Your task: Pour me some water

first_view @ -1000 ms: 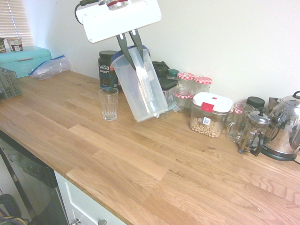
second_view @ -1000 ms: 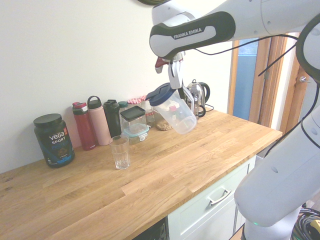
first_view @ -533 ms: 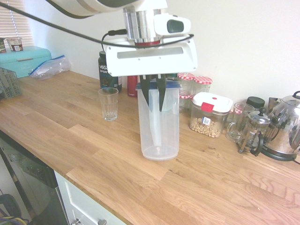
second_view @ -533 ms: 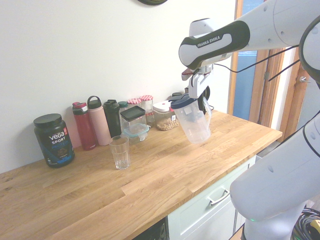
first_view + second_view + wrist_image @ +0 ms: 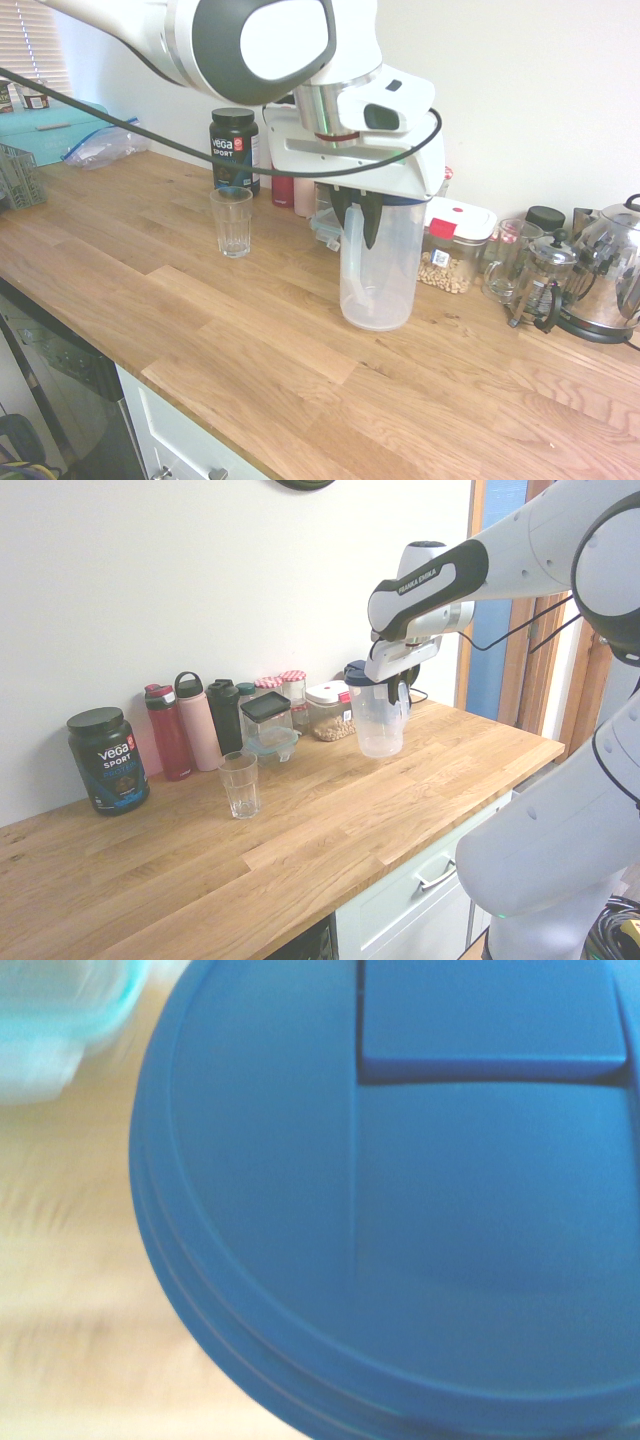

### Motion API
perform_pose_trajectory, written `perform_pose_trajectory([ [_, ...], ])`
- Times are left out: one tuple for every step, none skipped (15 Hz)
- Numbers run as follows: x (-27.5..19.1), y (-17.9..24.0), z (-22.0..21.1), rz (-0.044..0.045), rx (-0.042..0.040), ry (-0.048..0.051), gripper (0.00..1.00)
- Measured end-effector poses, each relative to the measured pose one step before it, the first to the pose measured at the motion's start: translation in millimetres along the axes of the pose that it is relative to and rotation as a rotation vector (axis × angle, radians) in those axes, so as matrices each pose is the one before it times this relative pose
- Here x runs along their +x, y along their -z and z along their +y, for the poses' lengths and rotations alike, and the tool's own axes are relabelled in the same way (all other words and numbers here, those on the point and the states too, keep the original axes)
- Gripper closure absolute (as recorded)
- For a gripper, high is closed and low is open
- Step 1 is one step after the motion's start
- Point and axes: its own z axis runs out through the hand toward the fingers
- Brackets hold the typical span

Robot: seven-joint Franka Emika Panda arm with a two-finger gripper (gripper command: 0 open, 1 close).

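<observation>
A clear plastic pitcher (image 5: 380, 268) with a blue lid (image 5: 400, 1210) stands upright, its base at or just above the wooden counter (image 5: 300, 390). My gripper (image 5: 358, 218) is shut on it from above, the dark fingers (image 5: 371, 220) pinching the top of its handle. In the second exterior view the pitcher (image 5: 380, 720) hangs under the gripper (image 5: 392, 685) near the counter's back right. The drinking glass (image 5: 231, 221) stands apart to the pitcher's left, also seen as the glass (image 5: 240, 784). Whether it holds water I cannot tell.
Along the wall stand a Vega Sport tub (image 5: 233, 148), bottles (image 5: 168, 730), jars, a nut container (image 5: 450, 245), a French press (image 5: 540, 282) and a kettle (image 5: 612, 270). A teal bread box (image 5: 50, 125) sits far left. A teal-lidded box (image 5: 60, 1020) lies beside the pitcher.
The pitcher was tilted high beside the glass; it has swung upright, moved right away from the glass and come down toward the counter, still in my grip.
</observation>
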Motion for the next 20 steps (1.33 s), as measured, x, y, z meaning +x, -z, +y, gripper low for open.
perform_pose_trajectory([
  [-2.81, -7.49, 0.5, 0.03512, 0.01456, -0.04501, 1.0],
  [-3.2, -6.09, 1.5, 0.03316, 0.01287, -0.04628, 1.0],
  [-3.42, -5.09, 3.02, 0.03026, 0.01078, -0.04884, 1.0],
  [-3.3, -3.84, 3.22, 0.02911, 0.00874, -0.05042, 1.0],
  [-2.0, -2.64, 3.36, 0.02789, 0.00734, -0.05184, 1.0],
  [-2.65, -3.06, 3.7, 0.01786, 0.00052, -0.04564, 1.0],
  [-3.75, -3.0, 2.25, 0.00029, -0.00554, -0.02594, 1.0],
  [-2.74, -1.29, -0.26, -0.01193, -0.00281, -0.01037, 1.0],
  [-2.92, -1.16, -0.8, -0.018, -0.00291, -0.00938, 1.0],
  [-3.05, -1.11, -0.96, -0.01956, -0.00457, -0.00723, 1.0],
  [-2.5, -0.88, -0.8, -0.02379, -0.00233, -0.00798, 1.0],
  [-2.19, -0.82, -0.74, -0.02994, -0.00319, -0.00323, 1.0],
  [0.19, 0.34, -0.39, -0.01809, -0.00328, -0.00102, 1.0],
  [1.08, -0.03, 1.04, -0.00743, -0.00495, 0.0002, 1.0],
  [0.0, -0.73, 1.18, -0.0061, -0.00638, 0.0018, 1.0],
  [-0.89, -1.27, 0.85, -0.00699, -0.01004, 0.00521, 0.0],
  [-0.89, -1.54, 1.25, -0.00907, -0.01375, 0.0069, 0.0],
  [0.37, 0.15, 0.33, -0.00097, -0.00767, 0.00704, 0.0],
  [1.19, 0.26, 0.97, 0.00226, -0.00846, 0.00549, 0.0],
  [1.26, 0.23, 1.03, 0.00232, -0.00535, 0.00202, 0.0],
])
